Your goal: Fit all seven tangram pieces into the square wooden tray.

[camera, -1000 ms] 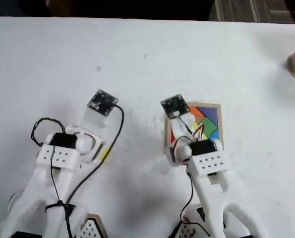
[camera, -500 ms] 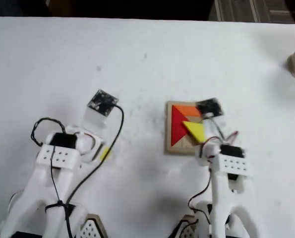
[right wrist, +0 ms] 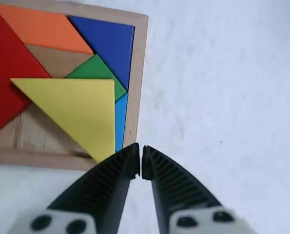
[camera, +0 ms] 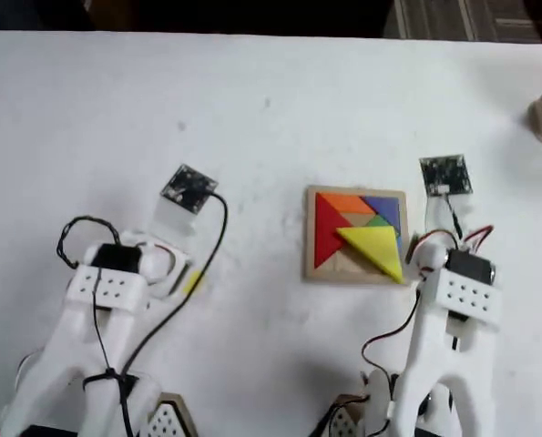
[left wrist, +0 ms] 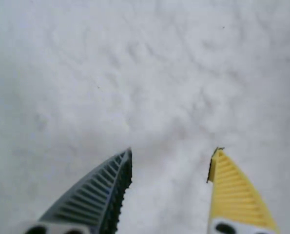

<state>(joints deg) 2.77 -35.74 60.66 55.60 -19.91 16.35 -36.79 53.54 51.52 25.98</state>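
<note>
Square wooden tray [camera: 309, 238] sits right of centre on the white table [camera: 252, 109], a yellow triangle [camera: 373, 248] lying askew inside. Right gripper [right wrist: 140, 158], fingers pressed together and empty, hovers at the tray's lower-right corner. Left gripper [left wrist: 169, 163], lower left, is spread.

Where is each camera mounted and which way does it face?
High view: fixed above, looking down over the table; left arm, right arm beside the tray.
Left wrist view: on the left arm's wrist, facing the table; open left pincer shows.
Right wrist view: on the right arm's wrist, facing the tray's corner and yellow triangle; shut right pincer shows.
Shared: high and right wrist views both show tray and yellow triangle.
</note>
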